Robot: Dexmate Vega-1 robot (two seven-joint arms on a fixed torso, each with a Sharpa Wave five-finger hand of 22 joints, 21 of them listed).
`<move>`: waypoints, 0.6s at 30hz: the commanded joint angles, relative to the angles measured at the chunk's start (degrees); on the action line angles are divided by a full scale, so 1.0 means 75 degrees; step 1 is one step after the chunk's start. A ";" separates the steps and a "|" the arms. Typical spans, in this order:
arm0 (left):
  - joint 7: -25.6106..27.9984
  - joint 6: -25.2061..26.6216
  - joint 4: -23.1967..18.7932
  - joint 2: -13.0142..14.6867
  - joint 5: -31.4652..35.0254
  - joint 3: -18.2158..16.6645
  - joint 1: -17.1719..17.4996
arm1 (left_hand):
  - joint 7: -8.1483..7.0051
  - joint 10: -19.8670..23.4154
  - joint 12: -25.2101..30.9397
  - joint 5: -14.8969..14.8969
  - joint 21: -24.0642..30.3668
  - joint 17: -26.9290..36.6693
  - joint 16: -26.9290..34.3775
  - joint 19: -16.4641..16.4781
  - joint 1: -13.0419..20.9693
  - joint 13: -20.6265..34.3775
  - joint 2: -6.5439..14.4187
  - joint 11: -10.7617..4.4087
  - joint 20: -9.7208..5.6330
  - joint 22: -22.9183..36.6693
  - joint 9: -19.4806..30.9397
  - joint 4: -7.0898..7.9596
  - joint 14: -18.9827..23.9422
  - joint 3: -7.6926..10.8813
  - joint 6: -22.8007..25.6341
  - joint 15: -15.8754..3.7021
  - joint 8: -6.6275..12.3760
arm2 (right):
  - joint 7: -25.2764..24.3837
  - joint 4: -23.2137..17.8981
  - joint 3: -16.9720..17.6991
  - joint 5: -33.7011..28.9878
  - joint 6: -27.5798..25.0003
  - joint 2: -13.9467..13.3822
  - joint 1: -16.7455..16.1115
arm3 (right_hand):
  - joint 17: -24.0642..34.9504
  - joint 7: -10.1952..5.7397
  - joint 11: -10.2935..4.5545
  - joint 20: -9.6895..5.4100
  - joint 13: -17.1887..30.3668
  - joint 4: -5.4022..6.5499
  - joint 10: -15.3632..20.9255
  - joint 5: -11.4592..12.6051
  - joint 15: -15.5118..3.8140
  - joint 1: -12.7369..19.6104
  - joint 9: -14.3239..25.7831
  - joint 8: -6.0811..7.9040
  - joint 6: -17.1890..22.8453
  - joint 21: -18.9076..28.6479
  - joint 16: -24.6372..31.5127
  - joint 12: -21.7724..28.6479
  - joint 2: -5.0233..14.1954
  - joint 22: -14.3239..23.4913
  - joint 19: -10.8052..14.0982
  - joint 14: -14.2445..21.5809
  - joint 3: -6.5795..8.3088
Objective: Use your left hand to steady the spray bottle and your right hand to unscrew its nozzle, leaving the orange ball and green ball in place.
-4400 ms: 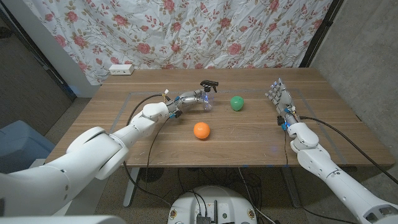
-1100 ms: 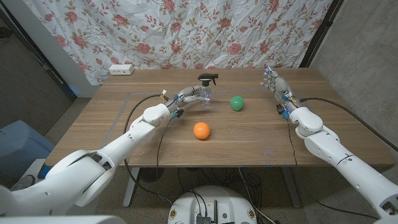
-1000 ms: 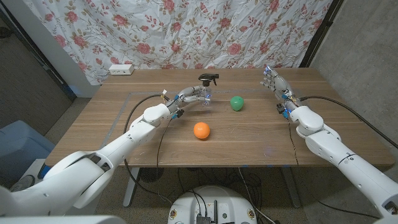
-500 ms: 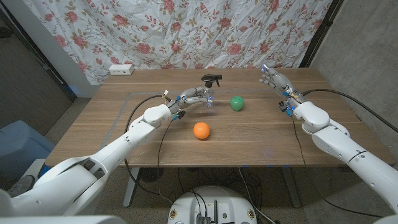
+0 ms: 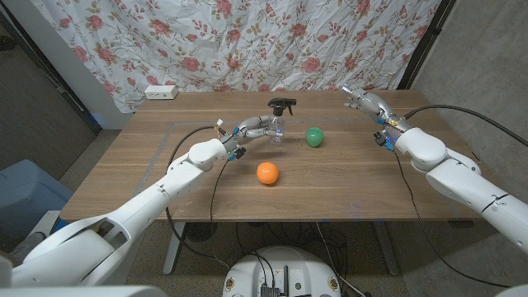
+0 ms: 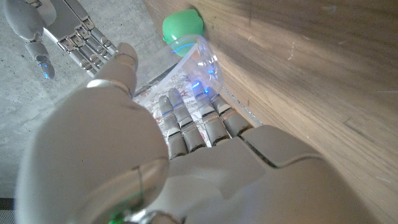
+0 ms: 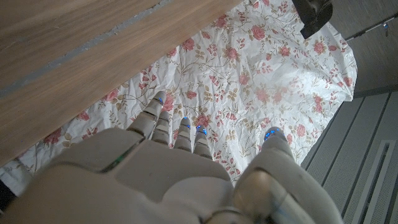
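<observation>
The left hand [image 5: 252, 129] has its fingers closed round the body of the clear spray bottle [image 5: 276, 132], which is held upright a little off the table, toward the far edge, near the middle. It looks light, thin-walled and slippery, so a squeeze could buckle it; the black nozzle [image 5: 281, 105] is the stiffer hold. The right hand [image 5: 365, 101], fingers apart and empty, hovers near the far right corner, well apart from the nozzle.
</observation>
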 commanded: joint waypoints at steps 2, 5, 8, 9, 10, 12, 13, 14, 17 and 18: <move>0.0158 0.0311 -0.0802 0.0424 0.0159 -0.0073 0.0231 | 0.0013 0.0047 0.0043 0.0032 0.0001 0.0032 0.0044 0.0016 0.0119 0.0047 0.0147 -0.0093 -0.0452 0.0034 0.0013 0.0002 -0.0053 -0.0066 0.0020 -0.1172 0.0052 | 0.0117 -0.1078 0.0148 -0.0707 -0.0967 -0.0806 -0.0120 | -0.0023 0.0030 0.0048 0.0063 0.0017 -0.0161 -0.0135 -0.0027 0.0188 0.0259 0.0038 0.0075 0.0074 -0.0005 -0.0032 -0.0020 -0.0057 0.0018 -0.0073 -0.0096 0.0047; 0.0188 0.0340 -0.0853 0.0463 0.0173 -0.0088 0.0258 | 0.0015 0.0035 0.0039 0.0034 -0.0002 0.0036 0.0040 0.0010 0.0117 0.0056 0.0149 -0.0102 -0.0449 0.0034 0.0008 0.0002 -0.0069 -0.0079 0.0011 -0.1175 0.0054 | 0.0166 -0.1259 0.0156 -0.0844 -0.1121 -0.0923 -0.0088 | -0.0033 0.0047 0.0094 0.0130 0.0021 -0.0236 -0.0239 -0.0055 0.0291 0.0356 0.0049 0.0078 0.0082 -0.0005 -0.0041 -0.0041 -0.0092 0.0020 -0.0114 -0.0160 0.0077; 0.0263 0.0373 -0.0908 0.0501 0.0230 -0.0101 0.0283 | 0.0021 0.0024 0.0037 0.0034 -0.0005 0.0036 0.0043 0.0001 0.0114 0.0066 0.0150 -0.0106 -0.0448 0.0034 0.0002 0.0002 -0.0064 -0.0094 -0.0002 -0.1177 0.0055 | 0.0229 -0.1395 0.0146 -0.0962 -0.1218 -0.1004 -0.0046 | -0.0037 0.0060 0.0112 0.0166 0.0023 -0.0272 -0.0271 -0.0070 0.0321 0.0410 0.0054 0.0087 0.0100 -0.0005 -0.0044 -0.0042 -0.0108 0.0021 -0.0131 -0.0187 0.0096; 0.0302 0.0387 -0.0932 0.0515 0.0261 -0.0104 0.0292 | 0.0020 0.0021 0.0036 0.0035 -0.0005 0.0036 0.0043 0.0000 0.0113 0.0067 0.0151 -0.0106 -0.0449 0.0034 0.0001 0.0002 -0.0064 -0.0096 -0.0003 -0.1174 0.0055 | 0.0234 -0.1449 0.0131 -0.1032 -0.1274 -0.1028 -0.0022 | -0.0039 0.0057 0.0107 0.0164 0.0024 -0.0289 -0.0285 -0.0072 0.0302 0.0440 0.0057 0.0087 0.0096 -0.0001 -0.0052 -0.0042 -0.0111 0.0021 -0.0130 -0.0217 0.0108; 0.0332 0.0398 -0.0949 0.0525 0.0284 -0.0107 0.0299 | 0.0019 0.0019 0.0036 0.0035 -0.0006 0.0037 0.0042 -0.0003 0.0111 0.0070 0.0155 -0.0095 -0.0447 0.0034 0.0000 0.0004 -0.0069 -0.0099 -0.0011 -0.1168 0.0054 | 0.0235 -0.1516 0.0110 -0.1116 -0.1356 -0.1057 0.0004 | -0.0044 -0.0026 0.0125 0.0199 0.0025 -0.0331 -0.0310 -0.0071 0.0309 0.0521 0.0064 0.0108 0.0141 0.0008 -0.0049 -0.0038 -0.0118 0.0021 -0.0125 -0.0238 0.0141; 0.0385 0.0412 -0.0976 0.0535 0.0317 -0.0115 0.0315 | 0.0013 0.0014 0.0035 0.0037 -0.0006 0.0044 0.0042 -0.0005 0.0102 0.0078 0.0176 -0.0097 -0.0443 0.0034 -0.0005 0.0014 -0.0081 -0.0106 -0.0014 -0.1165 0.0057 | 0.0279 -0.1650 0.0057 -0.1273 -0.1559 -0.1124 0.0078 | -0.0047 -0.0042 0.0145 0.0194 0.0026 -0.0353 -0.0332 -0.0068 0.0311 0.0564 0.0067 0.0114 0.0152 0.0004 -0.0047 -0.0040 -0.0126 0.0021 -0.0142 -0.0247 0.0158; 0.0399 0.0419 -0.0982 0.0537 0.0326 -0.0116 0.0319 | 0.0009 0.0013 0.0035 0.0036 -0.0008 0.0048 0.0045 -0.0010 0.0091 0.0082 0.0178 -0.0093 -0.0443 0.0034 -0.0008 0.0020 -0.0079 -0.0116 -0.0012 -0.1171 0.0061 | 0.0314 -0.1695 0.0021 -0.1329 -0.1649 -0.1133 0.0135 | -0.0051 -0.0052 0.0158 0.0187 0.0027 -0.0378 -0.0368 -0.0063 0.0319 0.0616 0.0071 0.0116 0.0150 0.0001 -0.0056 -0.0046 -0.0139 0.0020 -0.0159 -0.0285 0.0177; 0.0414 0.0413 -0.0980 0.0537 0.0340 -0.0116 0.0321 | -0.0003 0.0013 0.0035 0.0036 -0.0010 0.0048 0.0044 -0.0014 0.0087 0.0086 0.0177 -0.0097 -0.0447 0.0034 -0.0010 0.0020 -0.0081 -0.0124 -0.0012 -0.1171 0.0063 | 0.0357 -0.1714 -0.0012 -0.1376 -0.1686 -0.1141 0.0185 | -0.0054 -0.0050 0.0155 0.0199 0.0027 -0.0393 -0.0376 -0.0058 0.0335 0.0651 0.0074 0.0119 0.0153 -0.0004 -0.0054 -0.0043 -0.0147 0.0020 -0.0179 -0.0291 0.0190; 0.0461 0.0421 -0.0984 0.0541 0.0409 -0.0102 0.0316 | 0.0023 -0.0006 0.0030 0.0039 -0.0013 0.0049 0.0038 -0.0025 0.0086 0.0102 0.0191 -0.0085 -0.0450 0.0035 -0.0020 0.0019 -0.0101 -0.0142 -0.0020 -0.1163 0.0069 | 0.0480 -0.1816 -0.0108 -0.1516 -0.1893 -0.1174 0.0338 | -0.0061 -0.0054 0.0166 0.0229 0.0029 -0.0426 -0.0416 -0.0041 0.0362 0.0743 0.0081 0.0135 0.0182 -0.0011 -0.0055 -0.0043 -0.0164 0.0019 -0.0220 -0.0321 0.0226; 0.0474 0.0416 -0.0979 0.0531 0.0416 -0.0101 0.0318 | 0.0028 -0.0025 0.0023 0.0040 -0.0017 0.0049 0.0040 -0.0038 0.0084 0.0109 0.0194 -0.0067 -0.0450 0.0035 -0.0024 0.0018 -0.0097 -0.0151 -0.0027 -0.1155 0.0071 | 0.0530 -0.1857 -0.0144 -0.1572 -0.1969 -0.1193 0.0397 | -0.0063 -0.0071 0.0164 0.0237 0.0030 -0.0437 -0.0425 -0.0033 0.0367 0.0780 0.0085 0.0143 0.0198 -0.0011 -0.0054 -0.0041 -0.0170 0.0019 -0.0230 -0.0329 0.0241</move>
